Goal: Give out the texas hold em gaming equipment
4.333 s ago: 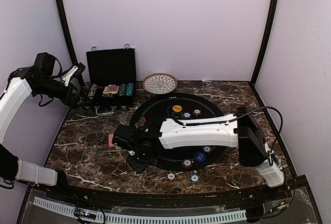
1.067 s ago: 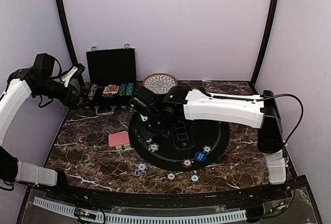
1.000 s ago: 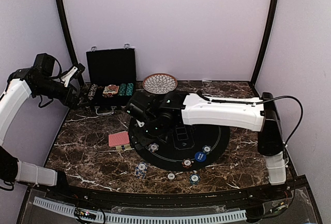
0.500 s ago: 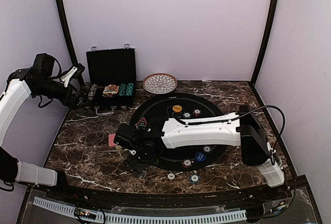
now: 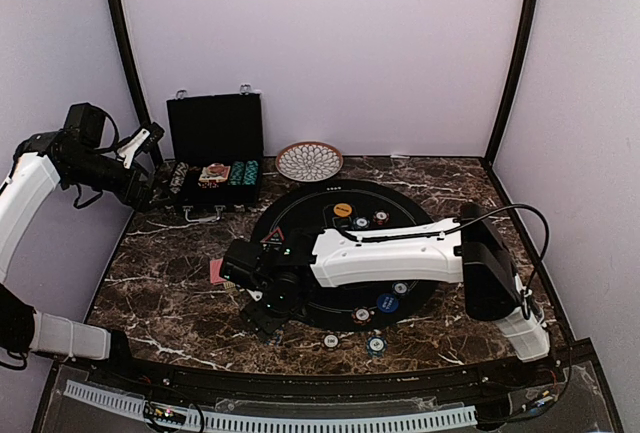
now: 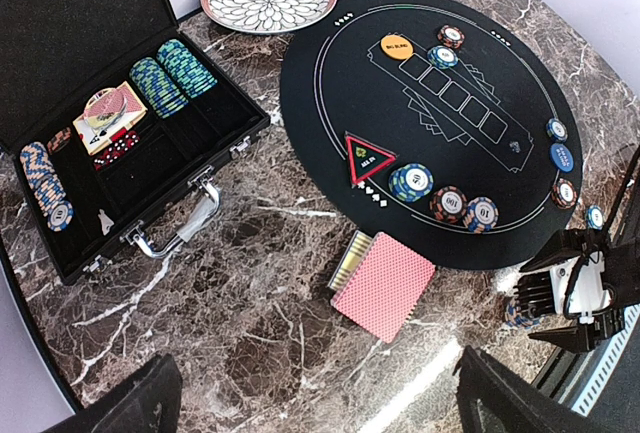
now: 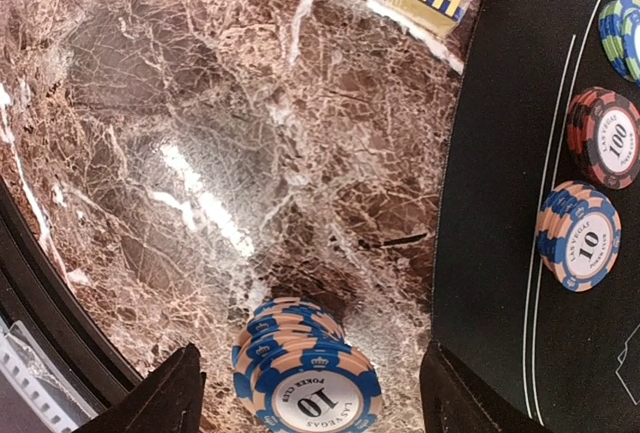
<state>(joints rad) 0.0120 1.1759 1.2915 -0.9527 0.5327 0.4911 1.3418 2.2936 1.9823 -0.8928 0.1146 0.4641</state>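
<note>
Right gripper (image 7: 312,365) hangs low over a stack of blue-and-peach striped poker chips (image 7: 305,383), which stands on the brown marble table (image 7: 150,153) just off the near-left rim of the round black felt mat (image 7: 500,203). Its jaws are released, one finger on either side of the stack with a gap showing on both, so nothing is grasped. The long reach across the mat suggests this stack is one player's share, like the other chip stacks (image 7: 585,238) set along the felt's edge. A red-backed deck of playing cards (image 6: 385,283) lies near on the marble. Left gripper (image 6: 322,398) hovers raised beside the black hinged case (image 6: 60,13), jaws wide and empty, likely to keep clear of the working arm
</note>
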